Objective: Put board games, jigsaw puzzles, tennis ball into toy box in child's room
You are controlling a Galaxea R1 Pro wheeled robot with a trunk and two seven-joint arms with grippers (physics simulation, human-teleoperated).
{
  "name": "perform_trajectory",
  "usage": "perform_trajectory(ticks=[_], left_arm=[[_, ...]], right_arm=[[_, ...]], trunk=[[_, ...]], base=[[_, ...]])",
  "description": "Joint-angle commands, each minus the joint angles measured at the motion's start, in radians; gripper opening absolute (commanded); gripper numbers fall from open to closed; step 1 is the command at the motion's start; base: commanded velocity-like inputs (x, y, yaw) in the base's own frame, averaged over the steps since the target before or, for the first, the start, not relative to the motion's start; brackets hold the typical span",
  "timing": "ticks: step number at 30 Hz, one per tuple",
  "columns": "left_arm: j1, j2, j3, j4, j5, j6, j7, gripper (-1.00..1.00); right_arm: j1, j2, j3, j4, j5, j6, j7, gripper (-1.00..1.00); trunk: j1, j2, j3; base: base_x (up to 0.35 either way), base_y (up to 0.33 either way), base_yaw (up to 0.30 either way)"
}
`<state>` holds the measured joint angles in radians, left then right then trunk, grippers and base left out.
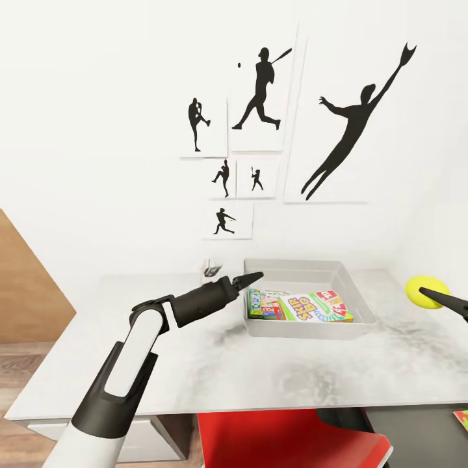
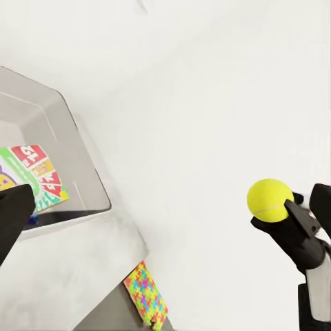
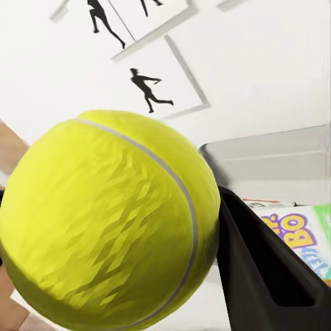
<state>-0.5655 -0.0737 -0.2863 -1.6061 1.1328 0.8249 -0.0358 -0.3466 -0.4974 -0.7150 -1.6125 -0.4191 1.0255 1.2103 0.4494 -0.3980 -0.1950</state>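
Observation:
The light-grey toy box point(image 1: 354, 320) stands at the back of the pale table point(image 1: 195, 357). Colourful board games point(image 1: 305, 305) lie flat inside it. A yellow-green tennis ball point(image 1: 424, 290) hangs in the air right of the box, above the table, with my right gripper point(image 1: 434, 296) shut on it. The ball point(image 3: 110, 221) is very close in the right wrist view, with the box point(image 3: 276, 155) beyond it. My left gripper point(image 1: 250, 280) hovers open at the box's left rim with nothing in it. A multicoloured jigsaw puzzle point(image 2: 146, 294) lies on the lower dark section.
Black baseball-player pictures point(image 1: 260, 91) hang on the white wall behind the table. A red chair point(image 1: 286, 439) sits under the table's front edge. A corner of the puzzle point(image 1: 462, 419) shows at the far right. Wood floor point(image 1: 26, 357) lies to the left.

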Motion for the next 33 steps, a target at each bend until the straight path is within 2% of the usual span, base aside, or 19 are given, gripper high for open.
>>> perform_trajectory(ticks=[1,3,4,5,8,12,18,22,29,33], left_arm=[[0.0,0.001,0.008,0.0,-0.002,0.003,-0.018,1.0],[0.001,0.003,0.032,0.0,0.0,0.003,-0.051,1.0],[0.003,0.004,0.058,0.0,0.001,0.005,-0.084,1.0],[0.003,0.004,0.058,0.0,0.001,0.005,-0.084,1.0],[0.013,0.007,0.088,0.0,0.003,0.009,-0.12,1.0],[0.023,0.012,0.109,0.0,0.003,0.012,-0.139,1.0],[0.032,0.025,0.152,0.0,0.005,0.018,-0.157,1.0],[0.034,0.028,0.16,0.0,0.005,0.019,-0.159,1.0],[0.035,0.044,0.168,0.0,0.007,0.02,-0.163,1.0],[0.043,0.054,0.193,0.0,0.029,0.021,-0.166,1.0]], right_arm=[[-0.002,0.0,-0.001,0.0,-0.002,0.019,-0.01,-1.0],[-0.003,0.0,-0.001,0.0,-0.004,0.022,-0.031,-1.0],[-0.007,0.0,0.0,0.0,-0.004,0.022,-0.047,-1.0],[-0.007,0.0,0.0,0.0,-0.004,0.022,-0.047,-1.0],[-0.017,0.001,0.0,0.0,-0.006,0.022,-0.06,-1.0],[-0.031,0.007,0.0,0.0,-0.006,0.022,-0.067,-1.0],[-0.061,0.034,0.0,0.0,-0.003,0.022,-0.075,-1.0],[-0.067,0.038,0.001,0.0,-0.002,0.022,-0.087,-1.0],[-0.074,0.046,0.001,0.002,-0.007,0.022,-0.18,-1.0],[-0.086,0.063,0.018,0.001,-0.008,0.022,-0.215,-1.0]], trunk=[[0.001,-0.002,-0.002],[0.001,-0.002,-0.002],[0.001,-0.002,-0.002],[0.001,-0.002,-0.002],[0.001,-0.002,-0.002],[0.001,-0.002,-0.001],[0.001,-0.002,0.001],[0.001,-0.002,0.005],[0.001,-0.002,0.007],[0.001,-0.002,0.007]], base=[[0.0,0.0,0.0],[0.0,0.0,0.0],[0.0,0.0,0.0],[0.0,0.0,0.0],[0.0,0.0,-0.023],[0.0,0.0,-0.083],[0.0,0.0,-0.095],[0.0,0.0,-0.099],[0.0,0.0,-0.032],[0.0,0.0,-0.011]])
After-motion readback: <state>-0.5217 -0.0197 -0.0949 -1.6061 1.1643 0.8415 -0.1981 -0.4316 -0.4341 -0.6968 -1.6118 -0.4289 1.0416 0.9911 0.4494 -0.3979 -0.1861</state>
